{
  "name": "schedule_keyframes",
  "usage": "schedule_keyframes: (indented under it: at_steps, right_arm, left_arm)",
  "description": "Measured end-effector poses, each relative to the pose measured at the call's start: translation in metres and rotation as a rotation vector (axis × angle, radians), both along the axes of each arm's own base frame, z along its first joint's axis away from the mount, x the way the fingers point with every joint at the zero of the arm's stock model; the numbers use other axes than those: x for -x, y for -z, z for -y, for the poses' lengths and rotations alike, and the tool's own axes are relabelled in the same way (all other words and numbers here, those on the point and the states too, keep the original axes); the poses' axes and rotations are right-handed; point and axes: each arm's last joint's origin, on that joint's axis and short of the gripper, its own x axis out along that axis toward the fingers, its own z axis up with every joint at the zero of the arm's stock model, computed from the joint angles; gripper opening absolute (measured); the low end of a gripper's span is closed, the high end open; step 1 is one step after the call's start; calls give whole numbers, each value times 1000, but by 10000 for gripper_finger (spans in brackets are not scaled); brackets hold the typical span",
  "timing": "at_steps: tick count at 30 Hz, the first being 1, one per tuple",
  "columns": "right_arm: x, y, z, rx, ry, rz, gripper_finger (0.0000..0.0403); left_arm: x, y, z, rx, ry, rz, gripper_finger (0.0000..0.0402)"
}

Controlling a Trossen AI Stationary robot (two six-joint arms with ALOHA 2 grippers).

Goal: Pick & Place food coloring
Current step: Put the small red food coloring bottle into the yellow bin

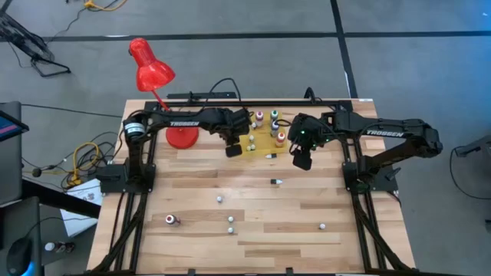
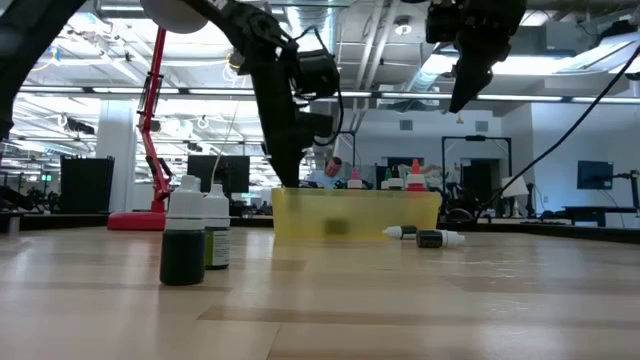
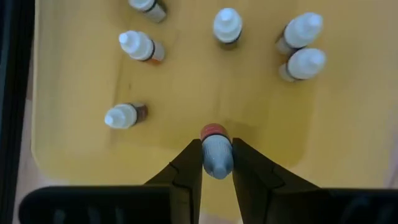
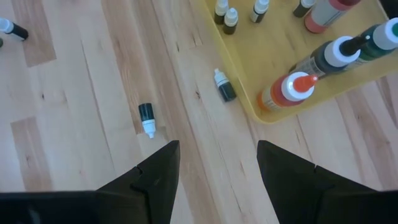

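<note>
left gripper point(image 3: 217, 163) pinching a red food coloring bottle point(image 3: 216, 151) by its cap between both fingers, over the yellow mat point(image 3: 186, 93); right gripper point(image 4: 217, 165) spread wide, holding nothing

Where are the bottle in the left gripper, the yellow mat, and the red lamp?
held bottle point(image 3: 216, 154), left wrist view, pale cap.
yellow mat point(image 3: 186, 87), left wrist view, bare surface.
red lamp point(image 1: 151, 71), high view, shade.

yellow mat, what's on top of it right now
Several upright food coloring bottles stand on the yellow mat. The left gripper is shut on one more, a red bottle, just over the near edge. Whether that bottle's base touches the mat is hidden.
</note>
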Motion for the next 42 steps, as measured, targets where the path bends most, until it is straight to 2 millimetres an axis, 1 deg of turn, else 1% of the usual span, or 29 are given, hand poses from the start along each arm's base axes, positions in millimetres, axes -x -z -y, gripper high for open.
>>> schedule_keyframes:
  at_steps: [5, 8, 12, 17, 25, 30, 42]
  right_arm:
    - [0, 0, 0, 0, 1, 3, 205]
    - [0, 0, 0, 1, 2, 6, 205]
    - [0, 0, 0, 0, 2, 7, 205]
    - [0, 0, 0, 0, 2, 6, 205]
    - [0, 0, 0, 2, -3, 3, 205]
    - [0, 0, 0, 2, -5, 1, 205]
    - [0, 0, 0, 2, -5, 1, 205]
  left_arm:
    - [2, 4, -12, -10, -32, -3, 59]
    - [0, 10, -15, 17, -31, 2, 59]
    - [-2, 18, -15, 59, -14, 3, 59]
    - [-2, 23, -17, 33, -28, -24, 59]
    - [-2, 22, -21, -84, -72, -53, 59]
    - [-2, 22, -20, -54, -62, -45, 59]
    - [-1, 22, -20, -48, -62, -52, 72]
